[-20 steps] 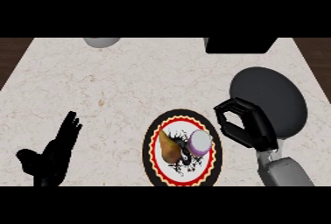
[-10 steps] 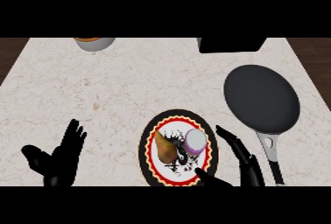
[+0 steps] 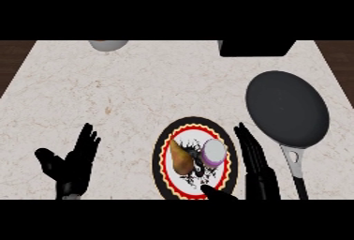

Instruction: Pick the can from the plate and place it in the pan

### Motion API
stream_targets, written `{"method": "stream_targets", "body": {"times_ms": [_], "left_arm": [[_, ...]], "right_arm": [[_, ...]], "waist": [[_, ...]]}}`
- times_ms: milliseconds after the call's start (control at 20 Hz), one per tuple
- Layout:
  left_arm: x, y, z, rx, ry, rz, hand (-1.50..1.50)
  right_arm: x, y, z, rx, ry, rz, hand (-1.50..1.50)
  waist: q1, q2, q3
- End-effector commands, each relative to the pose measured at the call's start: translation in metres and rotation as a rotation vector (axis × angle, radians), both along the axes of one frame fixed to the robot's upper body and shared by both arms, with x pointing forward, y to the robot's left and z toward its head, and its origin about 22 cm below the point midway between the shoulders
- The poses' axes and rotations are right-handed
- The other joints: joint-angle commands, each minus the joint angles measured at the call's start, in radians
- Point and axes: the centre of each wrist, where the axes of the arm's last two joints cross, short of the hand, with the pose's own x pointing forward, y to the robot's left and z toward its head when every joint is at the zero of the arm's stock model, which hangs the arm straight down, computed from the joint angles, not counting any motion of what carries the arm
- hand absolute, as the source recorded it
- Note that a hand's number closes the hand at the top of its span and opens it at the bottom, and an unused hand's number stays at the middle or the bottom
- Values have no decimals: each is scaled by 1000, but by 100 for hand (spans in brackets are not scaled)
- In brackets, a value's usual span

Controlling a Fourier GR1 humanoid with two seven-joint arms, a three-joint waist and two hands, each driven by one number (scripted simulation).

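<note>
— Where do we see the can [image 3: 213,153]?
— Upright on the plate [image 3: 163,154], beside a pear [image 3: 180,158]. Our right hand [image 3: 257,169] lies along the plate's right rim, fingers straight. The pan [image 3: 287,107] lies beyond.
— And our left hand [image 3: 71,164]?
— Resting left of the plate, fingers open

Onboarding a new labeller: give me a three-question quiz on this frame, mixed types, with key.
1. True or false: the can lies in the pan.
2. Which hand is beside the plate? A left B right
3. Fill in: next to the can lies a brown ____.

Key: 1 false, it is on the plate. 2 B; the left hand rests open at the lower left. 3 pear.
</note>
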Motion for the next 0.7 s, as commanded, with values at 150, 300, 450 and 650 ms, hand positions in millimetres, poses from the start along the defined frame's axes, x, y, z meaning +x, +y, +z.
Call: {"method": "stream_targets", "body": {"times_ms": [150,300,450,650], "left_arm": [[8,-16,2,-4,-16,-18,0],[10,-12,0,7,3,-30,0],[15,-15,0,-11,13,-20,0],[20,-13,-10,13,3,-4,0]], "right_arm": [[39,5,22,-285,342,-37,-150],[52,17,27,-439,491,-21,-150],[76,26,50,-515,576,-2,-150],[115,29,73,-476,586,40,-150]], "waist": [[26,7,0],[33,8,-1],[26,6,2],[15,5,4]]}}
